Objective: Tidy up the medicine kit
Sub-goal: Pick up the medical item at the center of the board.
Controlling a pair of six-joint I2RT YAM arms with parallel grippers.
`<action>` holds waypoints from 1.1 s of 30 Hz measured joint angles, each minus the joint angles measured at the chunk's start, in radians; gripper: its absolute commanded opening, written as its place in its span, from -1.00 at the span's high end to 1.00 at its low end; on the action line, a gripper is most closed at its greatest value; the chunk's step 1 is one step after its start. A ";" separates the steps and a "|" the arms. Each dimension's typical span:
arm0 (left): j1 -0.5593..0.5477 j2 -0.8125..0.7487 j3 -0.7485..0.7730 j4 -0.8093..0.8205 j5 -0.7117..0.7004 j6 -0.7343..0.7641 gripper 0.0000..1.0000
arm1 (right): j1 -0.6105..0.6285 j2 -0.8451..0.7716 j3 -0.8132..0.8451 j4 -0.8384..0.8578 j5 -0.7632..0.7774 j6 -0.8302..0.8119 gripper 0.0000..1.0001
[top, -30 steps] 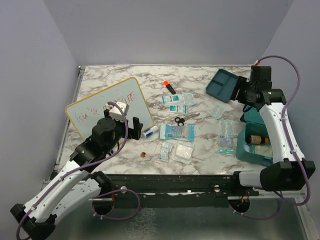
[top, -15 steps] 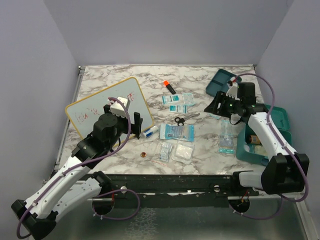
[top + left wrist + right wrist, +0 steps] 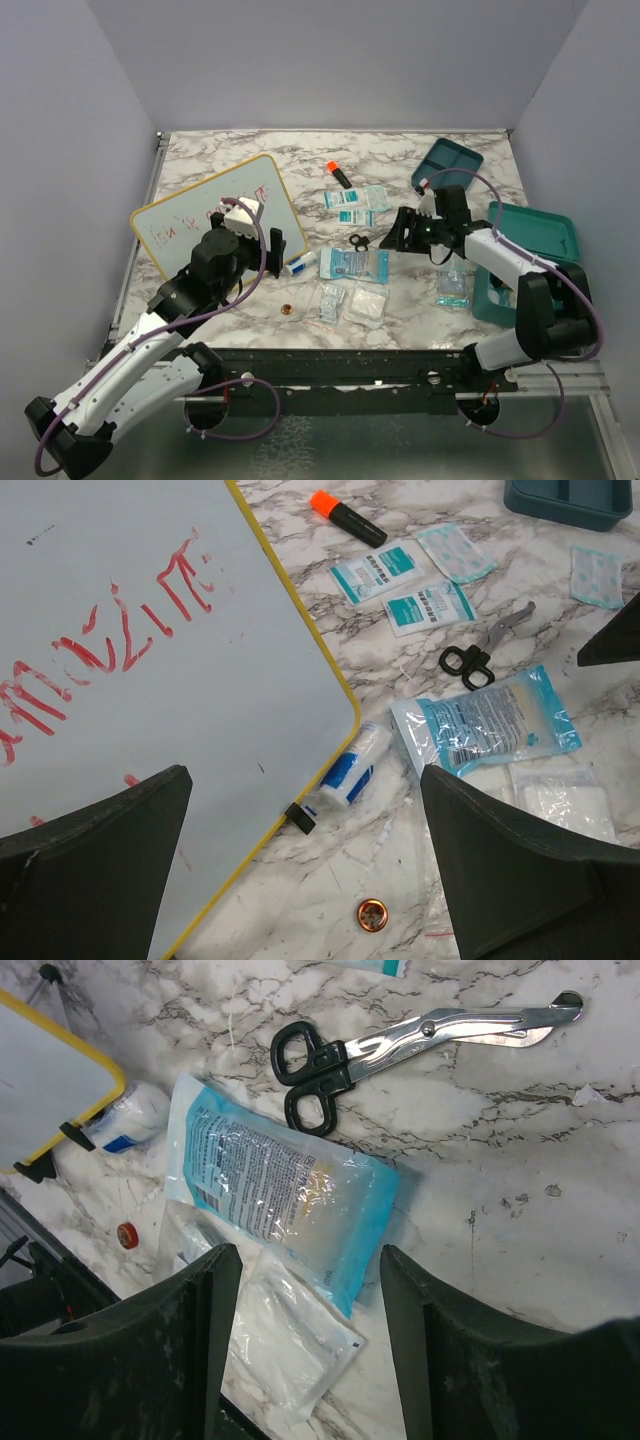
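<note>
Medicine kit case (image 3: pixel 540 230): teal, at the right edge of the table (image 3: pixel 300 150), lid swung open. The base is partly hidden behind the right arm, so the contents cannot be made out.
Kit tray (image 3: pixel 447 165): matching teal divided insert, lying apart from the case at the far right of the table, beyond the right arm. Only its near edge is caught in the left wrist view.
Right gripper (image 3: pixel 308 1260): jaws apart, nothing held — positioned over the blue packet (image 3: pixel 280 1195), with the scissors (image 3: pixel 400 1045) just beyond it. Contact with the packet cannot be judged.
Left gripper (image 3: pixel 305 780): jaws spread wide, nothing held — seen over the near right corner of the whiteboard (image 3: pixel 120 630).
Whiteboard: yellow-framed, red writing on it, on the left half of the table.
Bandage roll (image 3: pixel 350 765): white with a blue label, lying against the whiteboard's frame.
Scissors: black handles, metal blades closed, between the blue packet and two teal-printed sachets (image 3: pixel 430 605).
Marker (image 3: pixel 347 516): black body, orange cap, beyond the sachets.
Gauze pad (image 3: pixel 290 1345): white, in clear wrap, touching or just beside the blue packet's near edge.
Copper disc (image 3: pixel 372 915): small and round, toward the table's front edge, apart from the packets.
</note>
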 measured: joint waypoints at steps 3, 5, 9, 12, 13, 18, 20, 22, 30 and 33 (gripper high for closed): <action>0.000 -0.003 0.000 0.003 0.000 0.000 -0.98 | 0.000 0.002 -0.046 0.061 0.000 0.009 -0.27; 0.000 -0.006 0.000 0.005 0.000 0.000 -0.98 | 0.000 0.015 -0.066 0.103 -0.012 0.013 -0.27; 0.000 -0.007 0.000 0.005 0.001 0.000 -0.98 | 0.000 0.067 -0.097 0.173 -0.041 0.025 -0.25; 0.000 -0.009 0.000 0.005 0.002 0.000 -0.98 | 0.000 0.083 -0.118 0.190 -0.040 0.023 -0.27; 0.000 -0.010 0.000 0.005 0.002 0.000 -0.98 | 0.001 0.082 -0.124 0.194 -0.039 0.021 -0.27; 0.000 -0.009 0.000 0.006 0.008 0.000 -0.98 | 0.001 0.082 -0.148 0.233 -0.044 0.013 -0.27; 0.000 -0.009 0.000 0.006 0.011 0.000 -0.98 | 0.001 0.082 -0.163 0.261 -0.058 0.014 -0.26; 0.000 -0.009 0.000 0.006 0.012 0.000 -0.98 | 0.001 0.089 -0.176 0.290 -0.074 0.016 -0.26; 0.000 -0.011 0.000 0.011 0.013 0.000 -0.98 | 0.001 0.132 -0.211 0.382 -0.124 0.025 -0.10; 0.000 -0.019 0.000 0.011 0.012 0.000 -0.98 | 0.001 0.137 -0.226 0.417 -0.138 0.033 -0.07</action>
